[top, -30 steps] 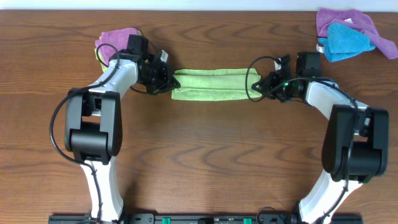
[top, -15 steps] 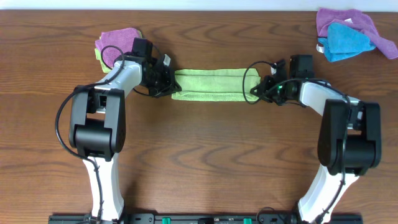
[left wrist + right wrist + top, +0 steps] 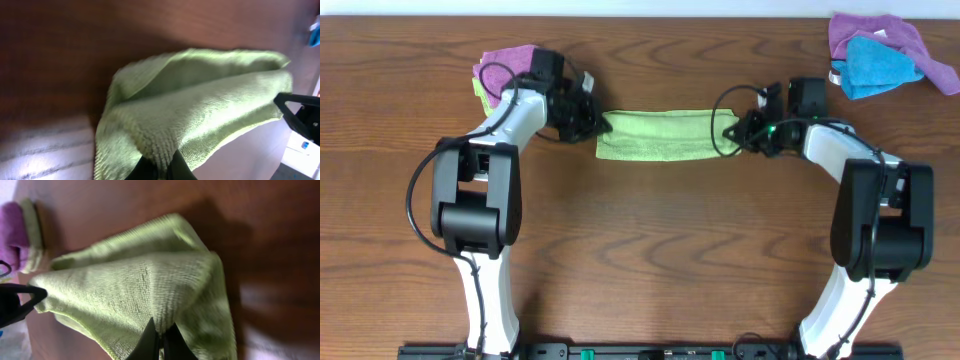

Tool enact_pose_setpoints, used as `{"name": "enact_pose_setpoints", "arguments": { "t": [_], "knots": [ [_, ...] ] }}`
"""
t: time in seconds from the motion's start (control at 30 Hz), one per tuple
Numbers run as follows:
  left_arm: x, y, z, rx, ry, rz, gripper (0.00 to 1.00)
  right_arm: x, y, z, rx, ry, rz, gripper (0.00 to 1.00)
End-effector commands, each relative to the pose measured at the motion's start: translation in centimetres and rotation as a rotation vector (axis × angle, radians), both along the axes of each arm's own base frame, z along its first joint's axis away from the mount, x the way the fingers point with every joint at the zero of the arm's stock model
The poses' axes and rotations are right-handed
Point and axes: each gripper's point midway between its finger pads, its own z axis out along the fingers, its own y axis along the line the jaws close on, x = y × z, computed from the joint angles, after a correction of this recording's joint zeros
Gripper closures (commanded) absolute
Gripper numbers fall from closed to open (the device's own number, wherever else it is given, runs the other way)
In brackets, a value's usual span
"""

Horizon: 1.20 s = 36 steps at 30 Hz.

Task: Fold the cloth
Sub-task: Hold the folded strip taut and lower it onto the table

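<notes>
The cloth point(image 3: 665, 135) is lime green terry, stretched into a long narrow band between my two grippers at the table's far middle. At its left end my left gripper point(image 3: 597, 127) is shut on a pinch of the fabric; in the left wrist view the dark fingertips point(image 3: 175, 167) clamp a ridge of cloth point(image 3: 200, 115). My right gripper point(image 3: 736, 133) is shut on the right end, where black fingertips point(image 3: 150, 340) squeeze a fold of cloth point(image 3: 150, 290). The band looks lifted and doubled along its length.
A purple cloth on a pale green folded one point(image 3: 505, 68) lies just behind the left arm. Purple and bright blue cloths point(image 3: 880, 52) sit at the far right corner. Bare wooden table point(image 3: 660, 250) lies in front of the cloth.
Both grippers have carried the cloth's ends away from me, toward the table's back edge. Only the cloth's held edge has shifted with them and stayed taut.
</notes>
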Motion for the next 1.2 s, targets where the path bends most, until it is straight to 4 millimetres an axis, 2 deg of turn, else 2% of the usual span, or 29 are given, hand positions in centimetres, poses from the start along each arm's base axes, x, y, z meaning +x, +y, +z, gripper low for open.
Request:
{"name": "enact_pose_setpoints", "arguments": {
  "t": [0.0,0.13,0.3,0.53,0.7,0.8,0.83,0.87,0.97,1.0,1.07,1.1,1.17],
  "knots": [
    [1.7,0.7,1.0,0.025,-0.056,0.007,0.94,1.4,0.0,1.4,0.01,-0.027,-0.008,0.99],
    [2.5,1.8,0.6,0.101,-0.077,0.036,0.94,2.0,-0.5,1.5,-0.017,-0.045,-0.024,0.99],
    [2.1,1.6,-0.5,0.094,-0.048,0.025,0.94,1.8,-0.5,1.4,-0.018,-0.037,-0.024,0.99],
    [1.6,1.2,-0.7,0.085,-0.027,0.013,0.94,1.7,0.6,2.7,0.098,-0.016,-0.018,0.99],
    [1.4,1.2,-0.8,0.089,-0.029,0.001,0.94,1.4,1.5,4.6,0.262,0.024,-0.017,0.99],
    [1.4,1.2,-0.8,0.09,-0.028,-0.001,0.94,1.3,-0.1,3.2,0.203,0.102,-0.119,0.99],
    [1.3,1.2,-0.8,0.09,-0.026,-0.001,0.94,1.2,0.0,3.3,0.22,0.107,-0.115,0.99],
    [1.2,1.2,-0.9,0.091,-0.022,-0.001,0.94,1.3,0.8,4.4,0.273,0.062,-0.057,0.99],
    [1.0,1.3,-0.9,0.096,-0.022,-0.015,0.94,1.8,3.1,9.4,0.453,-0.147,0.156,0.99],
    [1.0,1.3,-0.9,0.095,-0.022,-0.016,0.94,2.5,2.7,9.3,0.453,-0.104,0.081,0.99],
    [0.9,1.3,-1.0,0.096,-0.019,-0.016,0.94,3.3,1.3,7.6,0.368,-0.026,-0.066,0.98],
    [0.9,1.3,-1.0,0.096,-0.016,-0.016,0.95,3.3,1.0,7.1,0.327,-0.021,-0.084,0.99],
    [0.7,1.3,-1.0,0.097,-0.007,-0.017,0.94,2.9,1.5,7.5,0.344,-0.049,-0.028,0.99]
  ]
}}
